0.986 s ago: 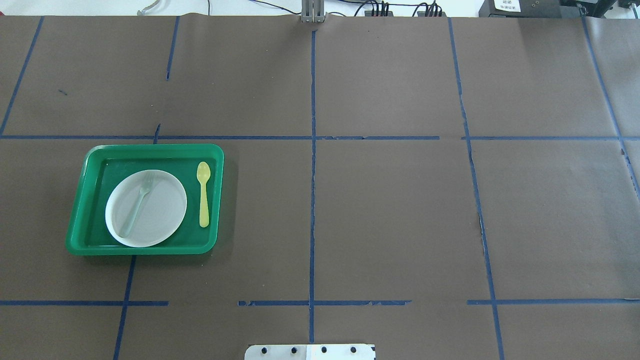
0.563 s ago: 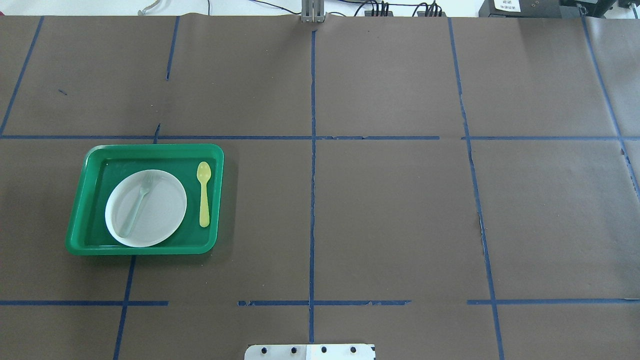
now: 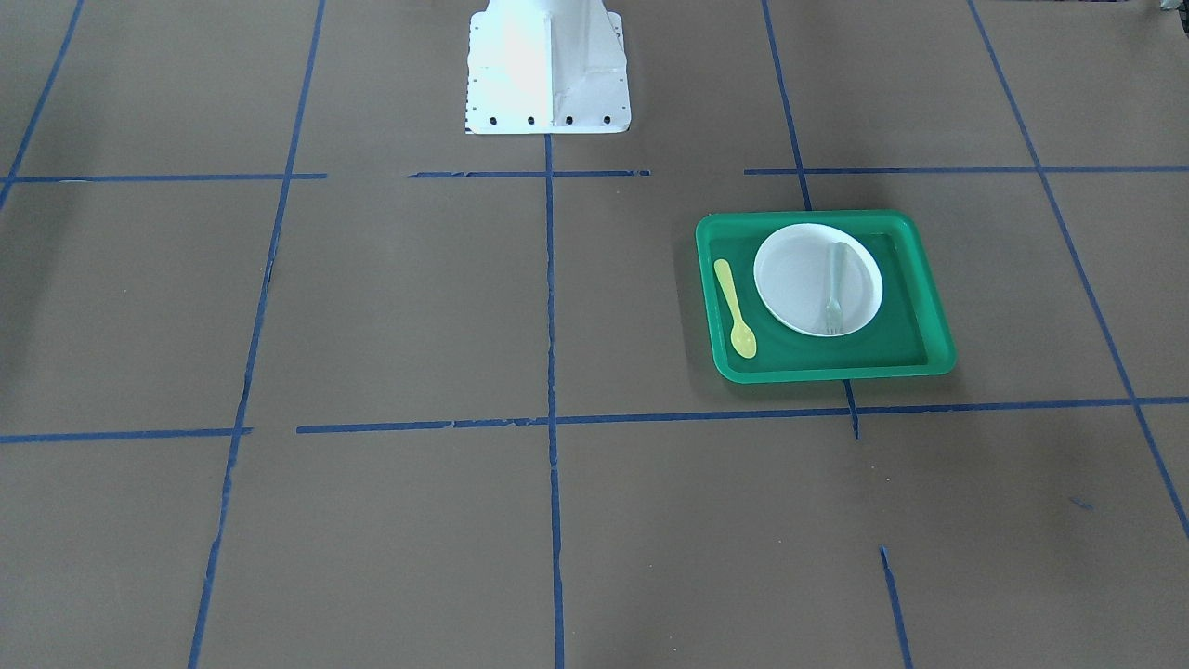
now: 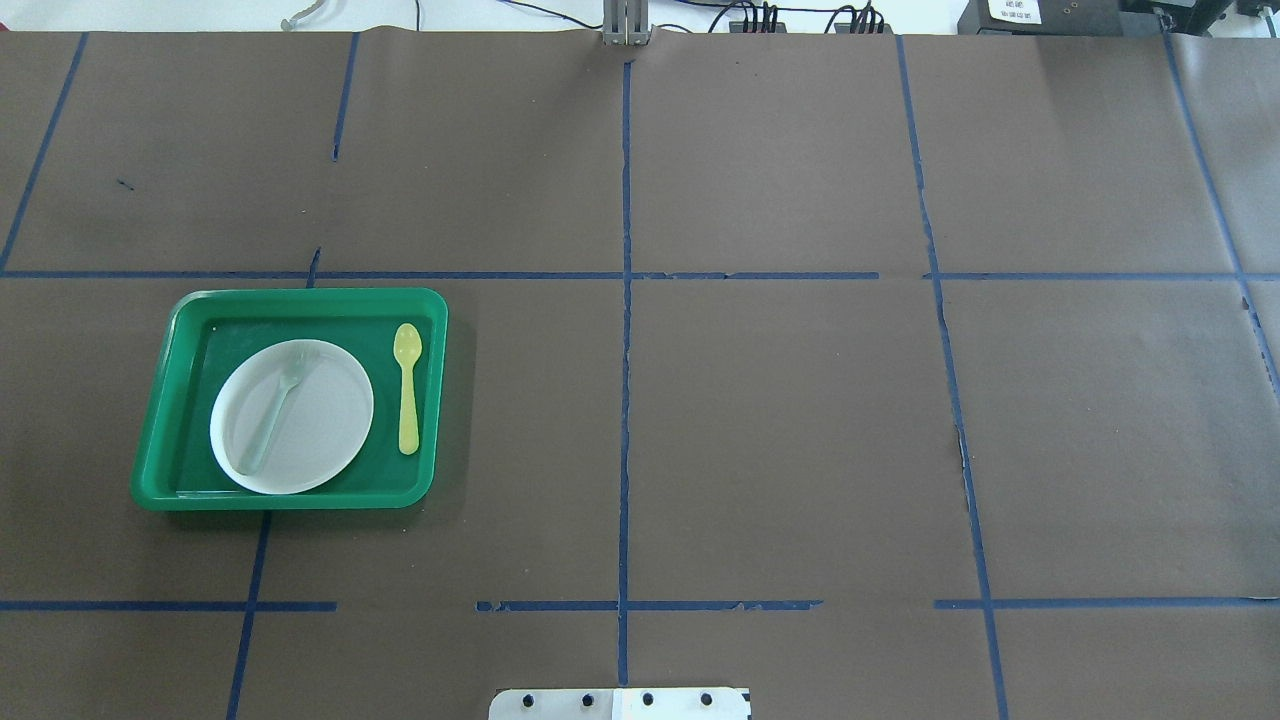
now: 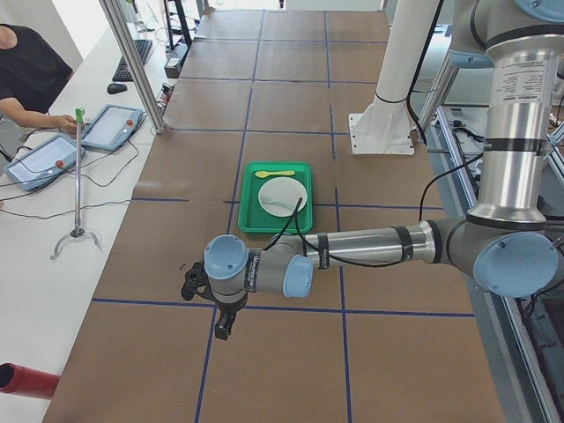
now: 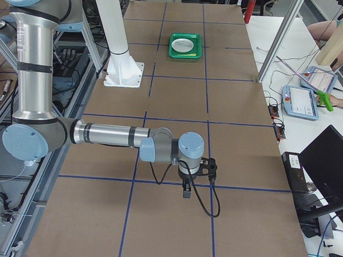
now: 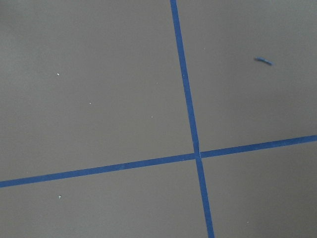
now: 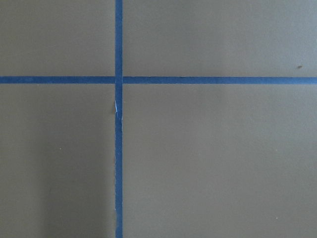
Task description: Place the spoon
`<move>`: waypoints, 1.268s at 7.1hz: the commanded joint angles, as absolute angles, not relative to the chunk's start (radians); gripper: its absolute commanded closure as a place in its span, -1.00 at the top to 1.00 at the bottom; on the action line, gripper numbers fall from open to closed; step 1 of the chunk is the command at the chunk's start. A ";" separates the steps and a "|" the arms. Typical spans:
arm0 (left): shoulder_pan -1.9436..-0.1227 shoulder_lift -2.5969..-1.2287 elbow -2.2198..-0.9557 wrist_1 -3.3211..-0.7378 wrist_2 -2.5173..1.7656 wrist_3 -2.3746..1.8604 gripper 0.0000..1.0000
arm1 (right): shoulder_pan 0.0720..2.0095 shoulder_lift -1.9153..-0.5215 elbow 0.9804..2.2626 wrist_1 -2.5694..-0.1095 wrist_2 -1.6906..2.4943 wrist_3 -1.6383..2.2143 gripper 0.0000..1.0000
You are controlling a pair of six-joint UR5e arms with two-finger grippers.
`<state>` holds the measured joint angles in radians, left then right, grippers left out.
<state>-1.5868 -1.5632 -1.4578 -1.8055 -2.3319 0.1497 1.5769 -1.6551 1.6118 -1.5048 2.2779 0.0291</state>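
The yellow spoon (image 4: 407,390) lies flat in the green tray (image 4: 300,499), along its right side, bowl pointing away from me. It also shows in the front-facing view (image 3: 735,308) and the left view (image 5: 269,174). Beside it a white plate (image 4: 320,420) holds a pale grey-green fork (image 4: 270,415). My left gripper (image 5: 225,324) hangs over bare table well past the tray, seen only in the left view. My right gripper (image 6: 186,190) hangs over a tape line far from the tray, seen only in the right view. I cannot tell whether either is open or shut.
Brown paper with blue tape lines (image 4: 625,400) covers the table. The white robot base (image 3: 548,65) stands at the middle of my edge. Operators, tablets (image 5: 115,126) and cables sit on the white bench beyond the far edge. Both wrist views show only paper and tape.
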 commanded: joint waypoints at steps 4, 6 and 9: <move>-1.589 -1.560 -1.480 -1.792 -2.338 0.153 1.00 | 1.577 -1.657 1.612 -1.505 2.278 0.029 1.00; -1.588 -1.562 -1.486 -1.792 -2.336 0.153 1.00 | 1.577 -1.655 1.612 -1.505 2.278 0.029 1.00; -1.588 -1.574 -1.486 -1.790 -2.336 0.153 1.00 | 1.577 -1.655 1.611 -1.505 2.278 0.029 1.00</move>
<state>-1.5877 -1.5684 -1.4862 -1.7907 -2.3367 0.1527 1.5769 -1.6552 1.6119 -1.5048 2.2780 0.0291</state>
